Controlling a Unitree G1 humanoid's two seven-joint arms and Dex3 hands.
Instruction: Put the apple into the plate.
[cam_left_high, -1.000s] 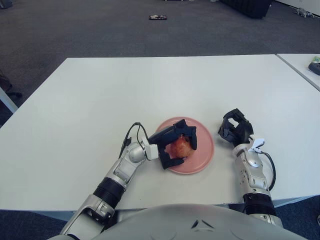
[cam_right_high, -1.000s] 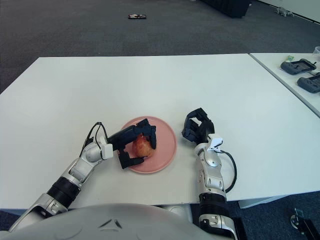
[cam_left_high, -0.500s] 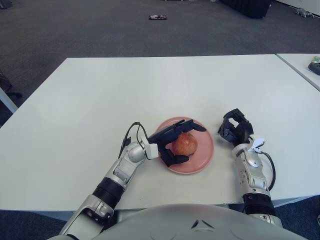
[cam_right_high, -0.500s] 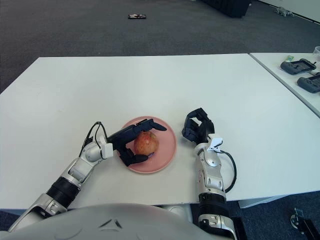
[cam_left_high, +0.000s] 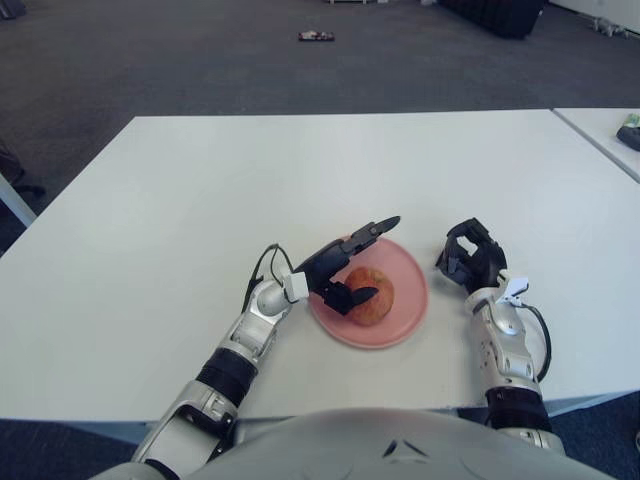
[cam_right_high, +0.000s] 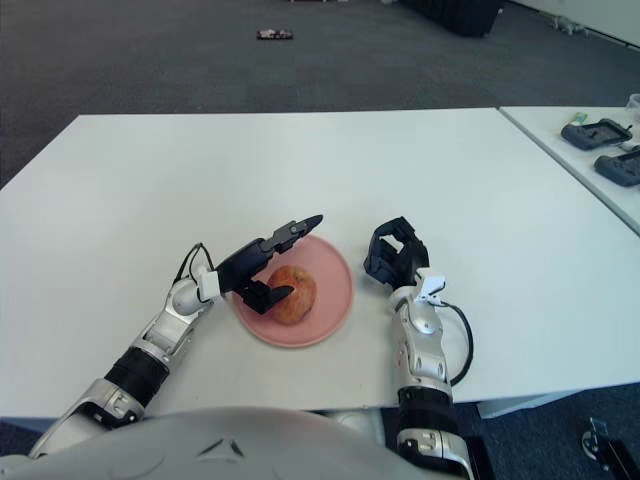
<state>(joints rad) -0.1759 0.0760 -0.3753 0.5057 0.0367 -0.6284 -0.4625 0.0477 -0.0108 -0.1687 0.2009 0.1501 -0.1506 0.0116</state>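
The apple (cam_left_high: 367, 295) sits inside the pink plate (cam_left_high: 410, 290), a little below the centre of the frame, on the white worktop (cam_left_high: 300, 180); judged from this, the placing itself looks done. The left hand (cam_left_high: 345, 268) is over the left part of the plate with its fingers spread and grasping nothing: one long finger points up and right past the plate's far rim, a shorter one lies in front of the apple's left side. Whether that shorter finger touches the fruit cannot be told. The spread fingers read as a release posture, leaving the apple free to settle on the plate. The right hand (cam_left_high: 470, 255) shows just right of the plate, fingers curled and empty, apparently idle. The remaining step is probably only to draw the left arm clear without nudging the apple.
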